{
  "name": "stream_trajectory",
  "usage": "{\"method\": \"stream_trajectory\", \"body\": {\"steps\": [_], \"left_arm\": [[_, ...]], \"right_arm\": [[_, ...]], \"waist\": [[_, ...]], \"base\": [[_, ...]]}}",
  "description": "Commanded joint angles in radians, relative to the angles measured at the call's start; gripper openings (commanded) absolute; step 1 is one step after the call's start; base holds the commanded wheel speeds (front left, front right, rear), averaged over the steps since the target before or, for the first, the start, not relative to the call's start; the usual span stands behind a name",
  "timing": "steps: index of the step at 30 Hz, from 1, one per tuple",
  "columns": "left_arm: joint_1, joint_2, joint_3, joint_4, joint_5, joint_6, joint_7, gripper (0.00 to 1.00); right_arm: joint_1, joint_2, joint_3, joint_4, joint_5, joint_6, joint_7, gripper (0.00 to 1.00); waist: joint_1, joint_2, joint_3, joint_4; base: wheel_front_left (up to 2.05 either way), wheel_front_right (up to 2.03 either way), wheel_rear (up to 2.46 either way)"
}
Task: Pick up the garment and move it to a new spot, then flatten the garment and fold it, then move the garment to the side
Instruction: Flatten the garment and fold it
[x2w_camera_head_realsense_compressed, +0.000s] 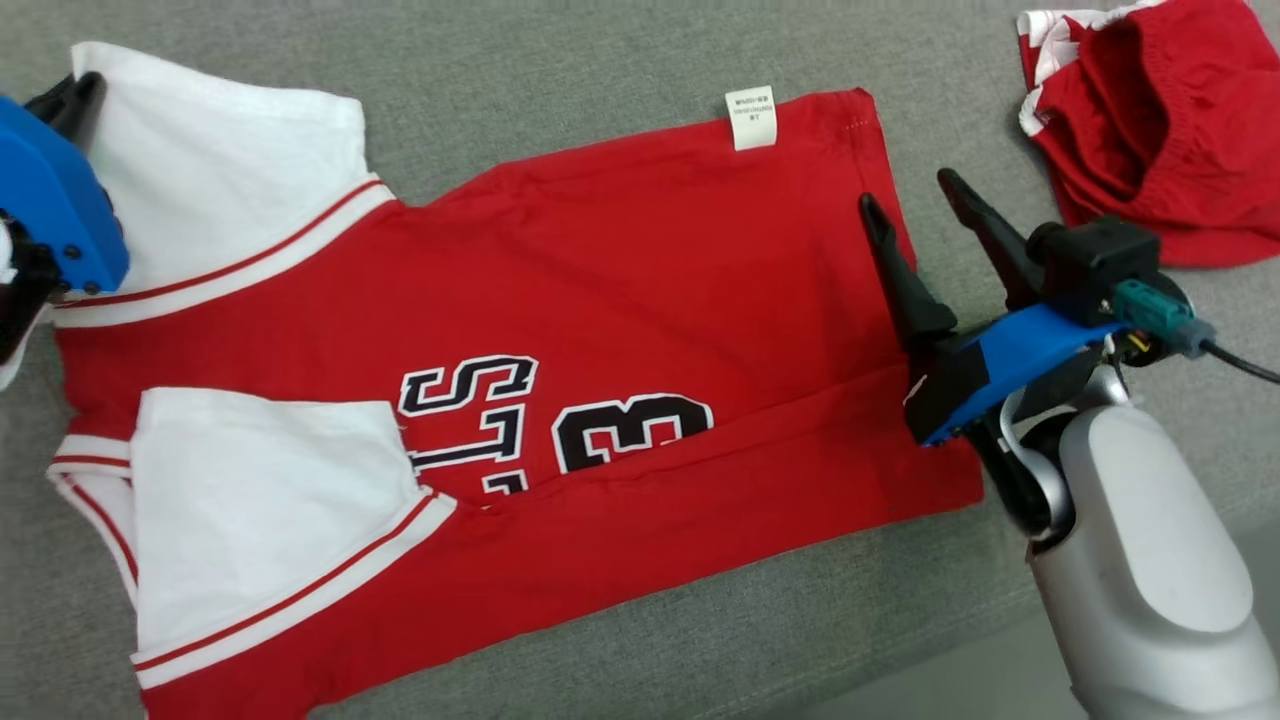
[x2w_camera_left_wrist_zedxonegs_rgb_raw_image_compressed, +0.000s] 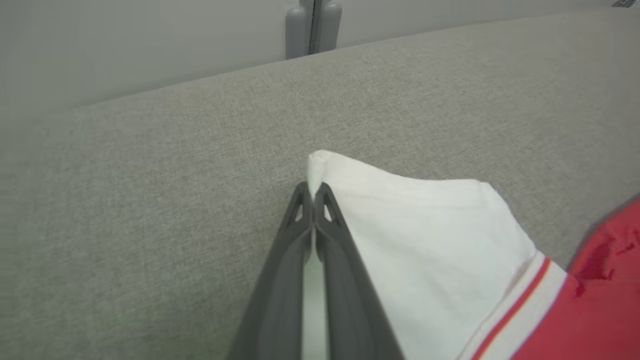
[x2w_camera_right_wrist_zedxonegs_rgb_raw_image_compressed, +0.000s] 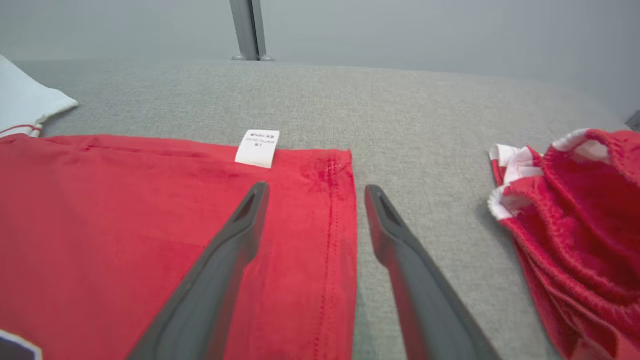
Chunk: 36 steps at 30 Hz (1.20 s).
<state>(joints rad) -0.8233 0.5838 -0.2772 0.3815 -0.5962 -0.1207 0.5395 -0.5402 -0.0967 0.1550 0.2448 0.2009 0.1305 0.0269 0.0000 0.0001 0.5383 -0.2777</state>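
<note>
The garment (x2w_camera_head_realsense_compressed: 600, 300) is a red jersey with white sleeves and black lettering, spread on the grey cushion with its lower long edge folded over. My left gripper (x2w_camera_left_wrist_zedxonegs_rgb_raw_image_compressed: 313, 192) is shut on the corner of the far white sleeve (x2w_camera_left_wrist_zedxonegs_rgb_raw_image_compressed: 415, 235), at the far left of the head view (x2w_camera_head_realsense_compressed: 75, 100). My right gripper (x2w_camera_head_realsense_compressed: 910, 195) stands open over the jersey's hem. One finger is above the red cloth (x2w_camera_right_wrist_zedxonegs_rgb_raw_image_compressed: 125, 225) and the other above bare cushion, as the right wrist view (x2w_camera_right_wrist_zedxonegs_rgb_raw_image_compressed: 315, 192) shows. A white label (x2w_camera_head_realsense_compressed: 751, 117) sticks out at the far edge.
A second crumpled red and white garment (x2w_camera_head_realsense_compressed: 1150, 120) lies at the far right, seen also in the right wrist view (x2w_camera_right_wrist_zedxonegs_rgb_raw_image_compressed: 575, 225). The grey cushion (x2w_camera_head_realsense_compressed: 600, 60) has free room beyond the jersey. A metal post (x2w_camera_right_wrist_zedxonegs_rgb_raw_image_compressed: 247, 30) stands behind the cushion.
</note>
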Motion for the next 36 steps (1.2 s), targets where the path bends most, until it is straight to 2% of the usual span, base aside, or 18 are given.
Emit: {"method": "stream_trajectory", "body": {"steps": [1, 5, 12, 17, 22, 25, 26, 30, 32, 36], "left_arm": [[0.002, -0.016, -0.010, -0.012, -0.005, -0.004, -0.023, 0.00], [0.013, -0.050, -0.043, -0.055, -0.033, -0.009, -0.071, 0.00], [0.027, -0.065, -0.105, -0.137, -0.064, -0.013, -0.123, 0.00], [0.031, -0.067, -0.142, -0.156, -0.080, -0.012, -0.158, 0.00], [0.022, -0.070, -0.167, -0.150, -0.093, -0.013, -0.191, 0.00], [0.014, -0.074, -0.179, -0.142, -0.101, -0.013, -0.209, 0.00], [0.011, -0.075, -0.182, -0.138, -0.103, -0.013, -0.215, 0.00], [0.003, -0.082, -0.194, -0.123, -0.111, -0.013, -0.236, 0.00], [0.001, -0.085, -0.200, -0.113, -0.112, -0.013, -0.248, 0.00], [0.001, -0.088, -0.203, -0.086, -0.104, -0.013, -0.285, 0.00]], "right_arm": [[-0.036, -0.015, -0.001, 0.019, -0.007, 0.000, 0.010, 1.00], [-0.116, -0.051, -0.003, 0.108, 0.019, 0.001, 0.072, 1.00], [-0.274, -0.156, 0.037, 0.286, -0.045, 0.000, 0.174, 1.00], [-0.334, -0.183, 0.042, 0.399, -0.055, 0.000, 0.238, 1.00], [-0.359, -0.186, 0.051, 0.470, -0.020, 0.000, 0.241, 1.00], [-0.370, -0.190, 0.056, 0.514, -0.002, 0.000, 0.222, 0.70], [-0.374, -0.189, 0.051, 0.530, 0.009, 0.000, 0.212, 0.55], [-0.399, -0.182, 0.040, 0.596, 0.040, 0.000, 0.169, 0.29], [-0.412, -0.187, 0.040, 0.626, 0.037, 0.000, 0.139, 0.00], [-0.430, -0.182, 0.043, 0.673, 0.031, 0.000, 0.065, 0.00]], "waist": [[0.0000, -0.0001, -0.009, 0.013], [0.0000, -0.0001, -0.030, 0.063], [0.0000, -0.0001, -0.030, 0.139], [0.0000, -0.0001, -0.031, 0.171], [0.0000, -0.0001, -0.037, 0.188], [0.0000, -0.0001, -0.041, 0.198], [0.0000, -0.0001, -0.043, 0.203], [0.0000, -0.0001, -0.049, 0.216], [0.0000, -0.0001, -0.056, 0.220], [0.0000, -0.0001, -0.083, 0.222]], "base": [[0.00, 0.00, 0.00], [0.00, 0.00, 0.00], [0.00, 0.00, 0.00], [0.00, 0.00, 0.00], [0.00, 0.00, 0.00], [0.00, 0.00, 0.00], [0.00, 0.00, 0.00], [0.00, 0.00, 0.00], [0.00, 0.00, 0.00], [0.00, 0.00, 0.00]]}}
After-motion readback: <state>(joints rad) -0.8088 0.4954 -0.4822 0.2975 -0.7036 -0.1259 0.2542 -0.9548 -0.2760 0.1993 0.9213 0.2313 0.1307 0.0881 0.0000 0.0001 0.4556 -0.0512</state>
